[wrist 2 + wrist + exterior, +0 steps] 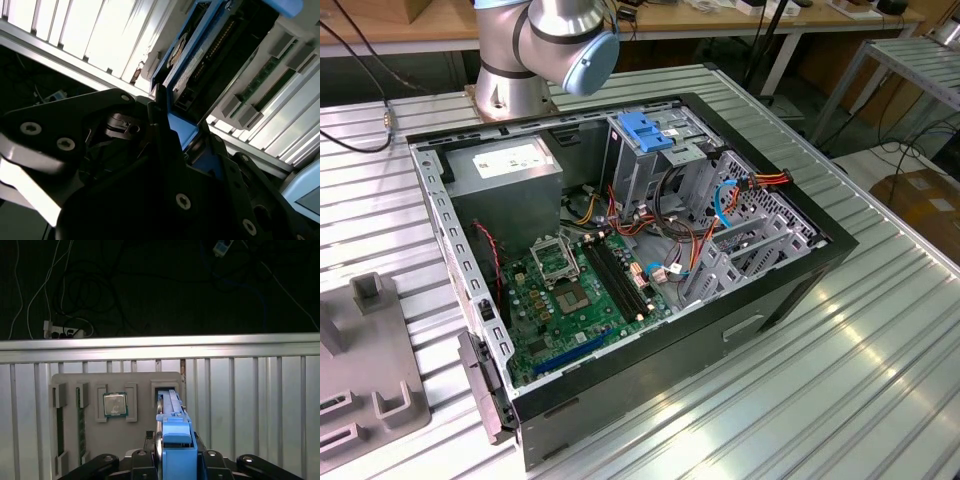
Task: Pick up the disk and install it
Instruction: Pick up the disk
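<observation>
First wrist view shows the end effector (176, 454) clamped on the disk (172, 412), which juts straight ahead toward the grey holder (115, 440).

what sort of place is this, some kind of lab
Probably a robotics lab or test workshop: a robot arm stands mounted on a slatted metal table, an opened computer case lies on it, and wooden workbenches with cables run behind.

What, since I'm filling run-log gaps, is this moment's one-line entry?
end effector: shut on disk; disk: on edge at grey fixture; install: not done
</observation>
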`<state>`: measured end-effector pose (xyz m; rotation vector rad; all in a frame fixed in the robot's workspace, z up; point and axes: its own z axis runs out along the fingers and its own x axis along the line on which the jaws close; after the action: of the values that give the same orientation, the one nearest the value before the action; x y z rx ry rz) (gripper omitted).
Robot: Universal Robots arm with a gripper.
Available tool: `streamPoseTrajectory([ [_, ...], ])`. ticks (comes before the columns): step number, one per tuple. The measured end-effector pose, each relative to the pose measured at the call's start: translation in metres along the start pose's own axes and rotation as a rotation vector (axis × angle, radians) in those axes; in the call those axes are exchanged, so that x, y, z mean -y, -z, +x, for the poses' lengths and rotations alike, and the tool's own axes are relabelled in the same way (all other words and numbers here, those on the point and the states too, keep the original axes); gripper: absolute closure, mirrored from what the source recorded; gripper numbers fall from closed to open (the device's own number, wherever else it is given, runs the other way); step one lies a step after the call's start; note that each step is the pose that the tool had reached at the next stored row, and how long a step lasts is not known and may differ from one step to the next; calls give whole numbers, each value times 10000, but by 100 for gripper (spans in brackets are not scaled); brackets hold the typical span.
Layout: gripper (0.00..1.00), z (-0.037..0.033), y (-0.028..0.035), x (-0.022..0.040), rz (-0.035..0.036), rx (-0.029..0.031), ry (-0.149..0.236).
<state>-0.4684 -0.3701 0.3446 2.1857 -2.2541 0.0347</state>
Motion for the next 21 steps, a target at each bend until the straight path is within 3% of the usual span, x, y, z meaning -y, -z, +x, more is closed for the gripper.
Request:
streamPoseTrajectory([
  [21, 63, 2, 113, 1, -1, 66, -1],
])
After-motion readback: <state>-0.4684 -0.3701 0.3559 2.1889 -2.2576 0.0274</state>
